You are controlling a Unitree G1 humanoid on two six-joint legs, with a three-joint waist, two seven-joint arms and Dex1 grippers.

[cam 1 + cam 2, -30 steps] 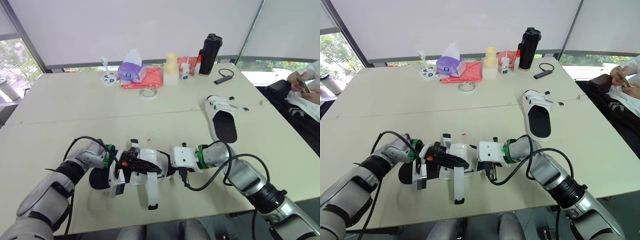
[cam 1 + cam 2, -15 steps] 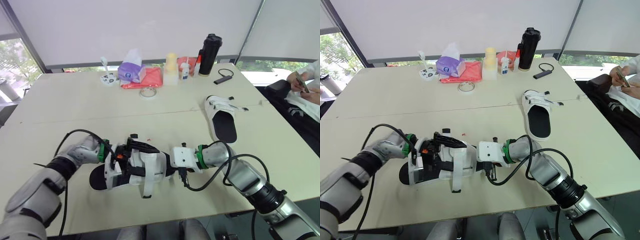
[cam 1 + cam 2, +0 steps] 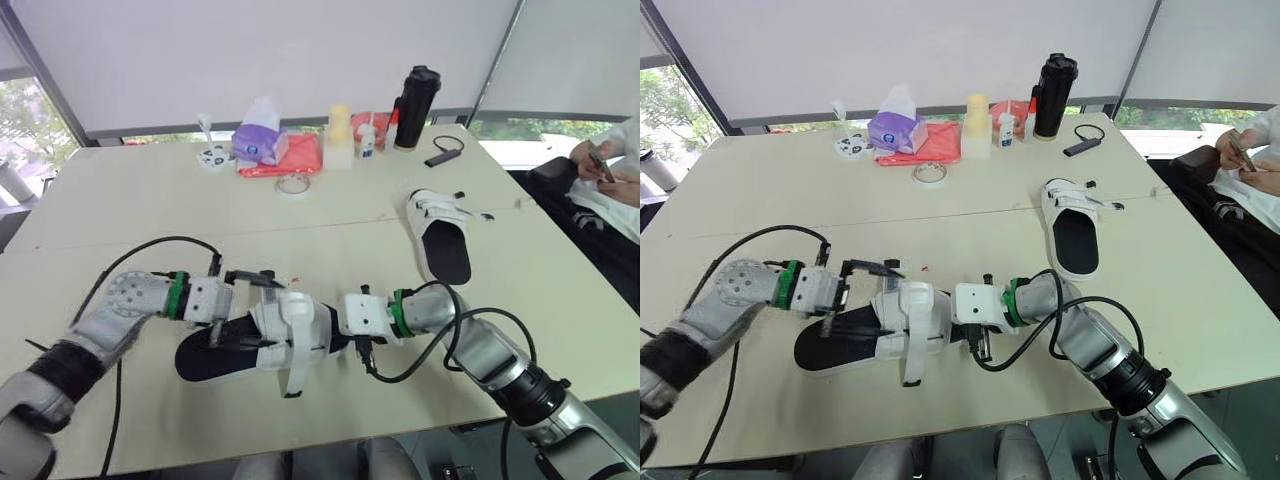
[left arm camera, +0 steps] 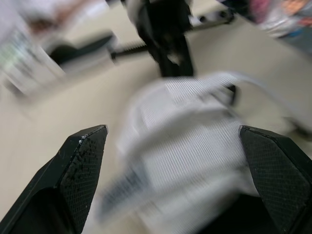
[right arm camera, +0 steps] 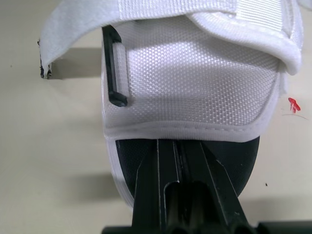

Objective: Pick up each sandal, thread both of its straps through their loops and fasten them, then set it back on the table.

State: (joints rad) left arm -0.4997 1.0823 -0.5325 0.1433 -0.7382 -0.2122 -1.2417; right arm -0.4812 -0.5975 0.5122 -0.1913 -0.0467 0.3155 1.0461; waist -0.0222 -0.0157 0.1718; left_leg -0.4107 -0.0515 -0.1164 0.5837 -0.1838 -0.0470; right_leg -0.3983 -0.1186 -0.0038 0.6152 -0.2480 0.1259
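Left eye view: sandal [image 3: 262,343] near table's [image 3: 150,215] front edge.

Two white sandals lie on the table [image 3: 130,200]: the near sandal [image 3: 285,335] and the right sandal [image 3: 443,235]. Toward the far edge there are one black flask [image 3: 412,95], two pale bottles, a larger bottle [image 3: 339,138] and a small bottle [image 3: 370,140], one purple tissue pack [image 3: 262,143], one red pouch [image 3: 300,157], one tape ring [image 3: 293,185], one spotted white object [image 3: 212,155] and one black dongle [image 3: 445,153]. One person [image 3: 610,180] sits at the far right.

Sandal [image 3: 300,325] front-left; second sandal [image 3: 445,240] seemingly back-right
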